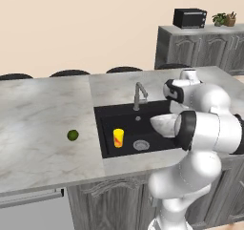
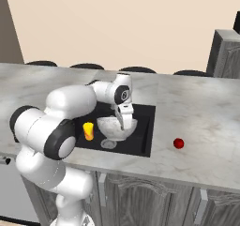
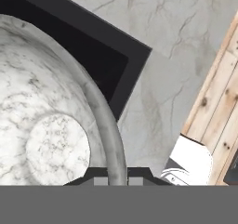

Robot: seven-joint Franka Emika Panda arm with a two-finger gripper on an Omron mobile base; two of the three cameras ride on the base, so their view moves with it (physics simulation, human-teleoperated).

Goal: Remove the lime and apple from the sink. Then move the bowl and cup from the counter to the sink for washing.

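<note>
The gripper (image 2: 124, 123) is pinched nearly closed on the rim of the bowl (image 2: 116, 127), one finger inside the wall and one outside, as the hand view shows at its bottom edge. That view looks down into the bowl, with its flat round base and grey-veined white marbling, and the dark corner of the sink (image 3: 122, 69) behind it.

The left base view has the arm covering most of the bowl; there the lime (image 1: 72, 135) lies on the counter (image 1: 43, 124) well left of the sink. The right base view shows the apple (image 2: 178, 143) on the counter to the sink's right.

The bowl sits mouth-up over the basin, perhaps slightly tilted. The cup (image 1: 118, 138) stands upright inside the sink, yellow with a red-orange mark, beside the drain (image 1: 141, 145).
</note>
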